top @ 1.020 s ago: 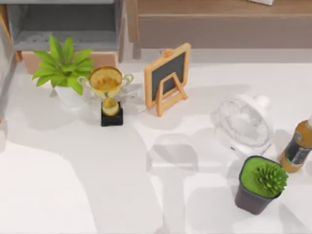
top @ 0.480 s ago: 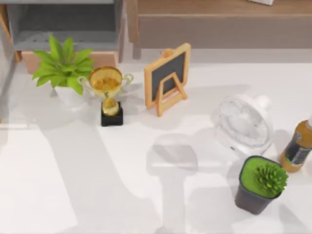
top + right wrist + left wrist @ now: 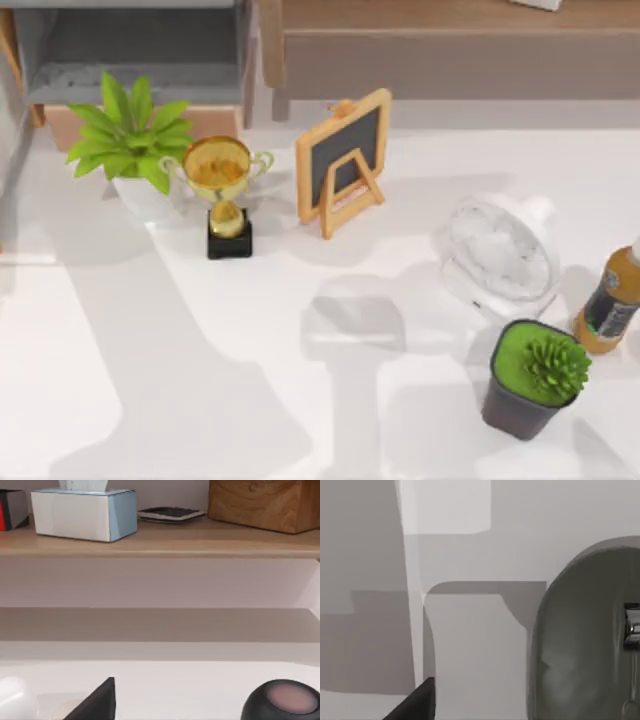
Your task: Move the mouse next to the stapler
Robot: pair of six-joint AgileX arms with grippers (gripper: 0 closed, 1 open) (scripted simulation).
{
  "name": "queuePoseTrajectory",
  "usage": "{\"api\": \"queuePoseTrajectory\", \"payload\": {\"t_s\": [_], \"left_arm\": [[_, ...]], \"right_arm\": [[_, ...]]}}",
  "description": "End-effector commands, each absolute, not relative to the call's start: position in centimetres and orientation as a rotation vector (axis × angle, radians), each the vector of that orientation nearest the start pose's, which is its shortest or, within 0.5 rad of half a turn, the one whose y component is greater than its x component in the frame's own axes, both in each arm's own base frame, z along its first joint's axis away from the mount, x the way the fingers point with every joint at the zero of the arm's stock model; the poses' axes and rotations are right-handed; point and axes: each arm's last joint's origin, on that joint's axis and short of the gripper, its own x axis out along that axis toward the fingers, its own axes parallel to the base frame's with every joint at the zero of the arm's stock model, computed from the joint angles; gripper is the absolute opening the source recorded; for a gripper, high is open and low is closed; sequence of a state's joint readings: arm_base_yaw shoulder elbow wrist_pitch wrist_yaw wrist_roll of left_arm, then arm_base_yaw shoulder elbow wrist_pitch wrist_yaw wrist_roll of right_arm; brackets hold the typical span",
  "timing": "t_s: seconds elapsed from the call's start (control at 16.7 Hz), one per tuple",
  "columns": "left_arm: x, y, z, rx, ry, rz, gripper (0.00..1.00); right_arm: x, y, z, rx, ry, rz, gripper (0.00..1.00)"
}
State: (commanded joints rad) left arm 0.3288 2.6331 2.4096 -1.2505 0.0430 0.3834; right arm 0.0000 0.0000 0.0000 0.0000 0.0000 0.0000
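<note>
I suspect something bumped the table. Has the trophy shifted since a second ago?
No. In the top view the trophy stands in the same spot between the leafy plant and the small chalkboard as in both earlier pictures.

A rendered office or study desk. The white table (image 3: pixel 250 330) carries desk ornaments: a potted plant (image 3: pixel 128 135) at far left, a gold trophy (image 3: pixel 220 180) beside it, a small chalkboard (image 3: pixel 343 155), a desk fan (image 3: pixel 498 252), a succulent (image 3: pixel 535 375) and a bottle (image 3: pixel 610 305) at right. A wooden shelf (image 3: pixel 160 542) beyond holds a tissue box (image 3: pixel 82 512) and a wooden box (image 3: pixel 265 502).
</note>
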Motion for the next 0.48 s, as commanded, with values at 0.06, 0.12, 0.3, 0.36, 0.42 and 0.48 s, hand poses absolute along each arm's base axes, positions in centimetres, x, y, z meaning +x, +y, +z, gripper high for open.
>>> {"api": "queuePoseTrajectory", "payload": {"t_s": [0.06, 0.12, 0.3, 0.36, 0.42, 0.48], "left_arm": [[48.86, 17.3, 13.43, 0.034, 1.468, -0.031, 1.0], [48.86, 17.3, 13.43, 0.034, 1.468, -0.031, 0.92], [48.86, 17.3, 13.43, 0.034, 1.468, -0.031, 0.7], [48.86, 17.3, 13.43, 0.034, 1.468, -0.031, 0.62], [48.86, 17.3, 13.43, 0.034, 1.468, -0.031, 0.55], [48.86, 17.3, 13.43, 0.034, 1.468, -0.031, 0.47]], "right_arm": [[10.57, -0.12, 16.0, 0.0, 0.0, 0.0, 1.0], [10.57, -0.12, 16.0, 0.0, 0.0, 0.0, 1.0], [10.57, -0.12, 16.0, 0.0, 0.0, 0.0, 1.0], [10.57, -0.12, 16.0, 0.0, 0.0, 0.0, 1.0], [10.57, -0.12, 16.0, 0.0, 0.0, 0.0, 1.0], [10.57, -0.12, 16.0, 0.0, 0.0, 0.0, 1.0]]}}
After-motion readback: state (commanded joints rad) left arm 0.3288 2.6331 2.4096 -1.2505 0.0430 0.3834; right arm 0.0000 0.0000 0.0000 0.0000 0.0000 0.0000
